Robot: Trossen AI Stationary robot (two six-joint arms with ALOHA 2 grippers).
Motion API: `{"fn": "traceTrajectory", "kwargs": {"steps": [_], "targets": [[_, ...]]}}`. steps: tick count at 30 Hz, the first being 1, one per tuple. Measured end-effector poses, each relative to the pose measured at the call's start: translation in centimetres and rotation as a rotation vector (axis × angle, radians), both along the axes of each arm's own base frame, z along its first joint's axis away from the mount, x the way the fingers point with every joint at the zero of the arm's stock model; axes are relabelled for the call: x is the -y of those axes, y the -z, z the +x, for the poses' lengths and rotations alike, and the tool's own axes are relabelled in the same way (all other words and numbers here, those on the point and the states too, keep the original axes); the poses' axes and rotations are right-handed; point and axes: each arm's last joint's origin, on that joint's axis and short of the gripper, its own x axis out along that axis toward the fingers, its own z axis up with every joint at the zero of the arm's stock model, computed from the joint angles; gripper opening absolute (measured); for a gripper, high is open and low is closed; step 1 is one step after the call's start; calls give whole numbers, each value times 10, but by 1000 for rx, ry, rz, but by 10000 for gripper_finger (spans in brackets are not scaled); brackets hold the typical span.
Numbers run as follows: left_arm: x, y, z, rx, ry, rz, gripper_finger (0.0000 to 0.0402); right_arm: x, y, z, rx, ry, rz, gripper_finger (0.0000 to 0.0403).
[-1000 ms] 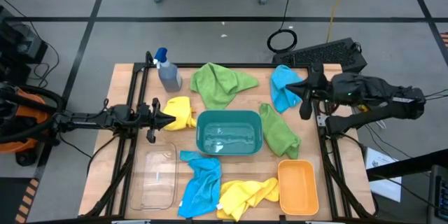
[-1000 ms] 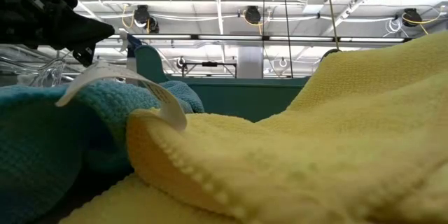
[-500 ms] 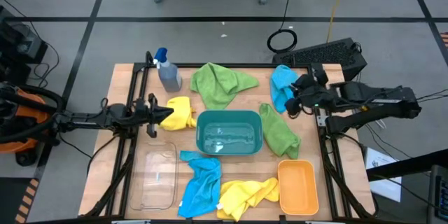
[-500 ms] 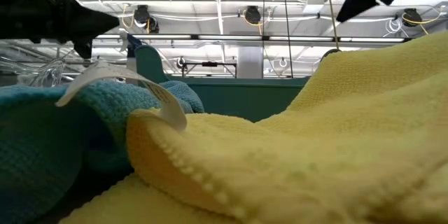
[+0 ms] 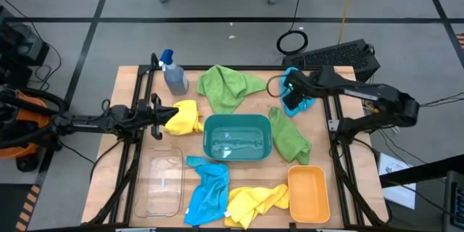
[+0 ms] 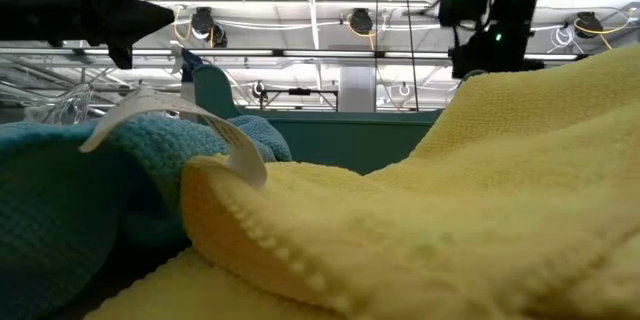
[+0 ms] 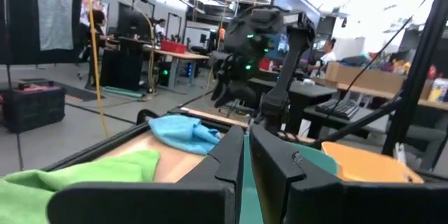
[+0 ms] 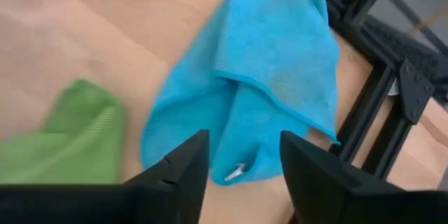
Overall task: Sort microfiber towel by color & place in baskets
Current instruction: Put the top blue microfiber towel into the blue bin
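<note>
On the left, your left gripper [image 5: 169,115] is shut in the air, well above the yellow towel [image 5: 186,116] at the surface's [image 5: 130,90] left edge, just left of the empty teal basket [image 5: 237,137]. On the right, your right gripper [image 5: 287,98] hovers with fingers spread over the far-right blue towel [image 5: 296,83]. Next you need to descend and pinch it. A second ago this arm was higher up.
</note>
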Motion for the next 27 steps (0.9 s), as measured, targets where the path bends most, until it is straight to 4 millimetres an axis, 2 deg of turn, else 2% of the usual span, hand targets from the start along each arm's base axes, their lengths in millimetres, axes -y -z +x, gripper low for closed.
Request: {"fn": "traceTrajectory", "kwargs": {"steps": [6, 15, 19, 27], "targets": [[0, -1, 5, -55, -20, 28, 32, 35, 29, 5, -95, 42, 50, 234], [0, 3, 11, -104, -7, 35, 32, 66, 52, 11, -68, 53, 72, 301], [1, 2, 11, -96, -2, 63, 32, 79, 61, 12, -54, 83, 65, 305], [1, -14, 11, -80, 21, 132, 32, 90, 96, 13, -88, 102, 223, 280]]}}
